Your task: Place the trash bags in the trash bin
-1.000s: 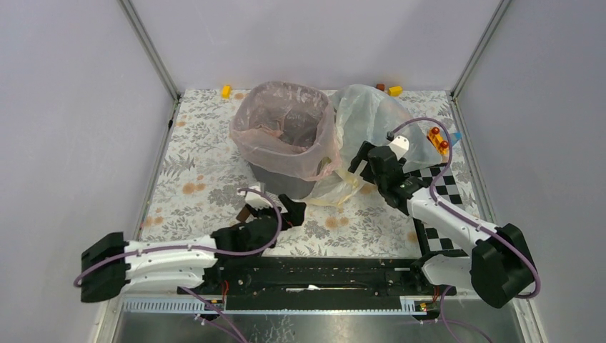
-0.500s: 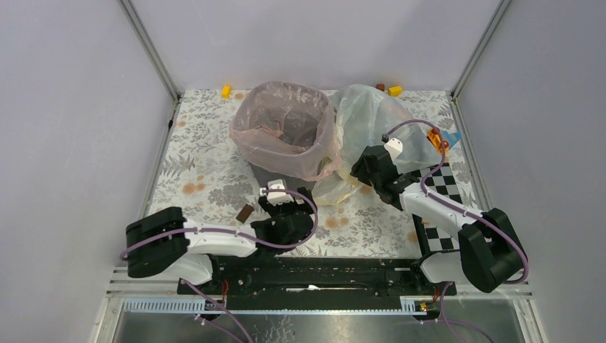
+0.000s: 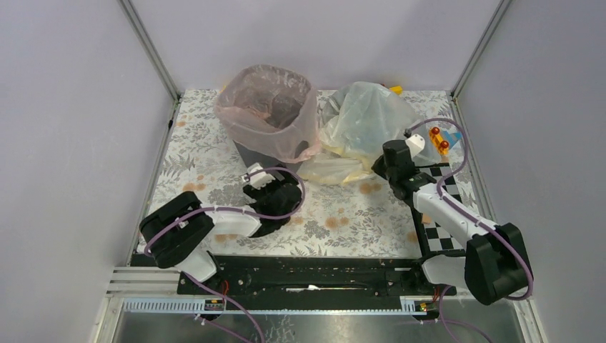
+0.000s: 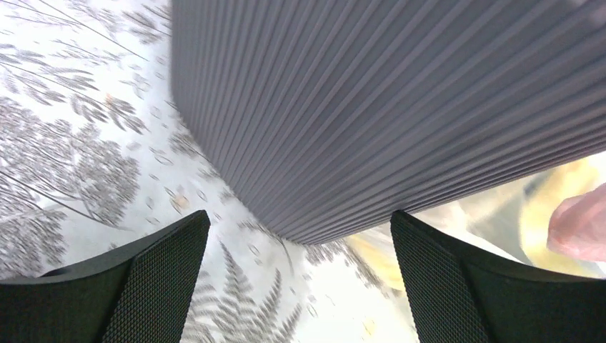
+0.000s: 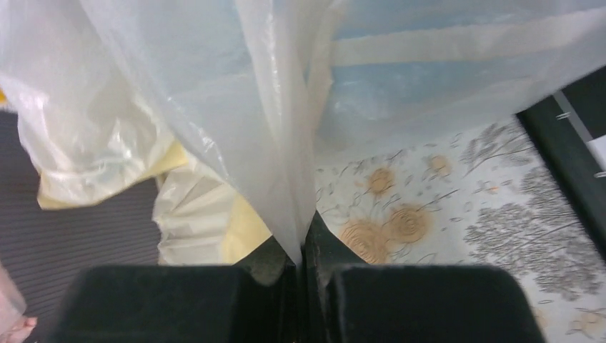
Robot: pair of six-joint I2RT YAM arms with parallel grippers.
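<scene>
The trash bin (image 3: 245, 153) is dark grey and stands at the back middle of the floral table. A pale pink trash bag (image 3: 266, 107) lines its mouth and hangs over the rim. My left gripper (image 3: 276, 189) is open, above the table at the bin's near base. In the left wrist view the ribbed bin wall (image 4: 371, 107) fills the space just beyond the left gripper (image 4: 298, 216), with a bit of pink bag (image 4: 580, 225) at right. My right gripper (image 3: 381, 163) is shut on a fold of the clear bag (image 3: 361, 118) with the cream-yellow band. The right wrist view shows that film (image 5: 236, 93) pinched in the right gripper (image 5: 304, 239).
The clear bag lies against the bin's right side. Orange-red small objects (image 3: 437, 137) and a black-and-white checkerboard (image 3: 439, 187) sit at the right. A yellow block (image 3: 395, 90) lies at the back edge. Metal frame posts stand at both back corners.
My right gripper shut on the clear bag and drew it to the right. The left arm swung in to the bin's base. The bin with the pink bag shifted back and left.
</scene>
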